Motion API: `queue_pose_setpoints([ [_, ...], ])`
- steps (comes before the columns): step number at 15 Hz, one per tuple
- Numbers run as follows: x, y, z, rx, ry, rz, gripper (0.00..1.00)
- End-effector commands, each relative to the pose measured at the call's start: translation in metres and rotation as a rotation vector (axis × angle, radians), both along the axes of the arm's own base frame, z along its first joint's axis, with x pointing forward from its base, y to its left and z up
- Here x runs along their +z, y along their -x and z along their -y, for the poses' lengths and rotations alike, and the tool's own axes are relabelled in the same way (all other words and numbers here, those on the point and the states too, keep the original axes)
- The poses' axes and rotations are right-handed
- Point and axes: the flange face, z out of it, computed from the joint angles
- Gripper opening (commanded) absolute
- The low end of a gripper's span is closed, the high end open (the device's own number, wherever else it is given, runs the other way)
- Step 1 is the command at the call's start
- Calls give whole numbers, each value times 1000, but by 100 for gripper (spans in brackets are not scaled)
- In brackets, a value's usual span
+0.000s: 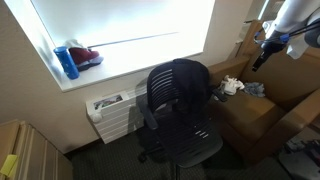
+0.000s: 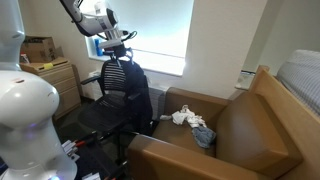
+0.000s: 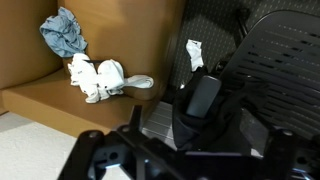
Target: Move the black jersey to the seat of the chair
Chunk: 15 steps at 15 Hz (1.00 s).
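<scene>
Gripper (image 3: 186, 148) jaws are spread wide with nothing between them. It hangs above the chair (image 1: 160, 88), up off the backrest top and clear of any cloth. The black jersey (image 2: 142, 100) is draped over the chair's backrest, hanging down the side toward the brown armchair (image 2: 240, 120). None of it is on the chair's seat yet. The step in hand looks like the descent to grasp. Best to bite a thick fold near the backrest top, cloth only and not the ribbed frame, then lift clear of the backrest before swinging over the seat. The limp cloth will likely trail and could snag an armrest. Beside the chair, white cloths (image 3: 100, 78) and a blue-grey cloth (image 3: 65, 32) lie on the armchair; neither is the target. Behind the chair, a blue bottle (image 1: 65, 62) stands on the windowsill, with a wall heater (image 1: 112, 108) below it.
</scene>
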Motion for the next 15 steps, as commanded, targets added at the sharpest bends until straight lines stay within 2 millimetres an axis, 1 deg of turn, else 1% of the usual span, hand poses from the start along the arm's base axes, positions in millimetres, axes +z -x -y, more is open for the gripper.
queue_pose_setpoints([
  [1, 1, -1, -4, 3, 0, -1, 100],
  [5, 1, -7, 0, -22, 11, -1, 100],
  [7, -12, -22, -9, 14, -25, -63, 100],
  [8, -28, -33, -20, 69, -71, -125, 100],
  [9, -37, -40, -28, 111, -94, -138, 100],
  [13, -86, -74, -67, 264, -196, -254, 100],
  [15, -104, -89, -87, 315, -169, -242, 100],
])
